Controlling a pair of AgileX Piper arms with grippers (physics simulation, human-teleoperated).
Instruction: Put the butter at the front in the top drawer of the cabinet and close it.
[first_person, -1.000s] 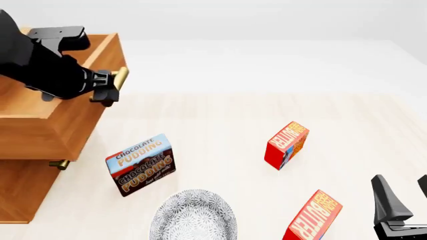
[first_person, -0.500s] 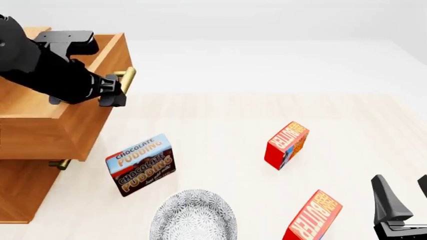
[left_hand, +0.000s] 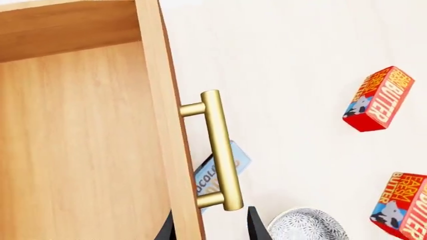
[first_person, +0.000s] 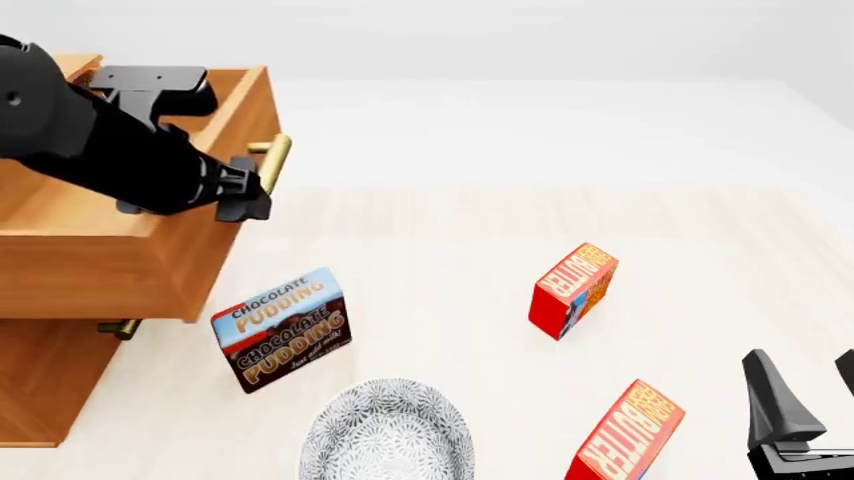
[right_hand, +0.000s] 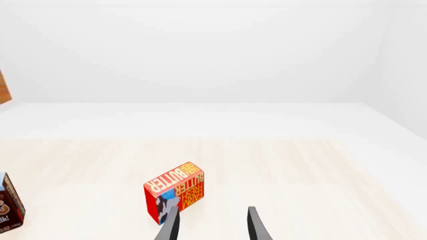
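The butter at the front (first_person: 625, 432) is a red carton near the table's front edge, also seen in the left wrist view (left_hand: 402, 206). The top drawer (first_person: 120, 262) stands pulled out of the cabinet (first_person: 40, 395), its inside bare (left_hand: 80, 150). My left gripper (first_person: 247, 196) is at the brass handle (first_person: 275, 158). In the wrist view its jaws (left_hand: 210, 227) stand apart, one inside the drawer front, the other outside the handle (left_hand: 220, 150). My right gripper (first_person: 803, 405) is open at the front right, just right of the front butter, holding nothing (right_hand: 210, 225).
A second butter carton (first_person: 574, 290) stands farther back (right_hand: 175, 196). A chocolate pudding box (first_person: 283, 328) sits close under the open drawer. A patterned white bowl (first_person: 387, 438) lies at the front. The lower drawer's handle (first_person: 118, 328) shows under the top drawer.
The top drawer has slid further out of the cabinet, and my left gripper has travelled with its handle. The right arm and the cartons have not moved.
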